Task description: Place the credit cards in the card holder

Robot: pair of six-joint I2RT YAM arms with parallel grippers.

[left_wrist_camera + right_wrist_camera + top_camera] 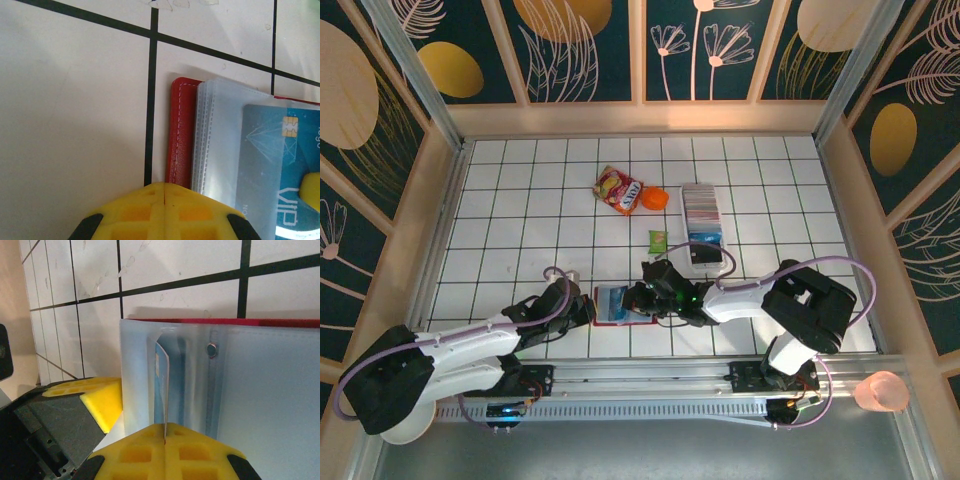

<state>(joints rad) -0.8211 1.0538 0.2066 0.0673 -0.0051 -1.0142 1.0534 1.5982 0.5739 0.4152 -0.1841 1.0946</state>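
Near the front of the white, black-gridded surface (520,200), the small red leather-like folding card holder (180,130) lies open, clear plastic sleeves (220,130) upward, between the two hands. The right hand (165,429) is clenched on a blue plastic credit card (162,380), held on edge with its far end at a sleeve, while the left hand (164,192) has its yellow pads closed together against the holder's red border. Further back, more cards (701,208) sit stacked in a long white plastic tray (700,258)
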